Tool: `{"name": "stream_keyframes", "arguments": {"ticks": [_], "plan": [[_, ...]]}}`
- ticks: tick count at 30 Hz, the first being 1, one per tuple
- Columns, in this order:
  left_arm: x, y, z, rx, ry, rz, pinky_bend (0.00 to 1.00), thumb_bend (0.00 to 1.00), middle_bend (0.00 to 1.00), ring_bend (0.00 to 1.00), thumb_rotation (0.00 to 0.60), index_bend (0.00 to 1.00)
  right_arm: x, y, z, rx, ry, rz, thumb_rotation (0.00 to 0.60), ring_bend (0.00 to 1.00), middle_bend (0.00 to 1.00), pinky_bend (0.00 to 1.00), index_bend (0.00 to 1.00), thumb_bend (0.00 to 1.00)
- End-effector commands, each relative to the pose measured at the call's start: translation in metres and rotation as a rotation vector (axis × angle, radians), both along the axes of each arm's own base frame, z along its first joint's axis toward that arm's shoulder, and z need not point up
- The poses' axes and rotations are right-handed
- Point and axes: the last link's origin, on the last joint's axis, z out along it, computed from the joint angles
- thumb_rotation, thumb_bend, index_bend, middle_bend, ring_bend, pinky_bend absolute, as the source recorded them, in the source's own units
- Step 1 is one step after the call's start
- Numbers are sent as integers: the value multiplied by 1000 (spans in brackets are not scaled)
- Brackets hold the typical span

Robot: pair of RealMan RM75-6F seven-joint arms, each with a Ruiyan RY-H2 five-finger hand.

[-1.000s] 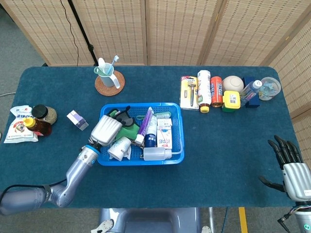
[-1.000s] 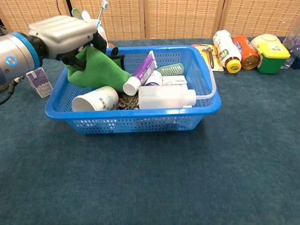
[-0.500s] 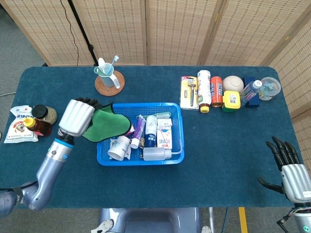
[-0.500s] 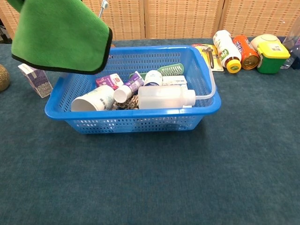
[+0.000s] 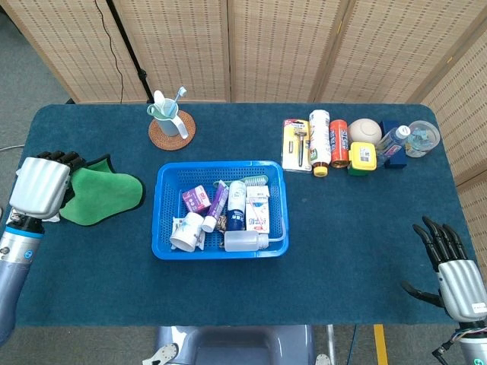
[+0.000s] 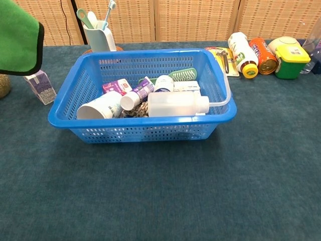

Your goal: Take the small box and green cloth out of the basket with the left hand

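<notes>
Left hand (image 5: 39,188) has carried the soft green cloth (image 5: 99,199) seemingly clear of the basket (image 5: 221,249).

You have one blue basket (image 5: 278,205), one green cloth (image 5: 103,199), two hands, and one toothbrush (image 6: 95,15) in one cup (image 6: 100,37).

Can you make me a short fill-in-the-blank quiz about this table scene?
1. The left hand holds a cloth coloured ____.
2. The cloth hangs to the ____ of the basket in the head view.
3. The toothbrush cup stands on a round ____.
4. The right hand holds ____.

Missing words: green; left; coaster; nothing
</notes>
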Motion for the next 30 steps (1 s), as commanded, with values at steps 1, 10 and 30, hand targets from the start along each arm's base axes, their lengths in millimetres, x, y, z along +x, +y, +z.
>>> {"name": "stream_keyframes", "arguments": {"ticks": [1,10,30], "plan": [[-21,0,-16,-66,3,53,603,739,560,521,600,703,1,1,-1,6,1,4,600,0,0,0,0,0],[-41,3,-25,-100,-73,92,44,410,0,0,600,0,0,0,0,3,-1,-4,600,0,0,0,0,0],[-84,-54,3,-18,-128,201,0,117,0,0,600,0,3,2,-4,28,1,13,600,0,0,0,0,0]]}}
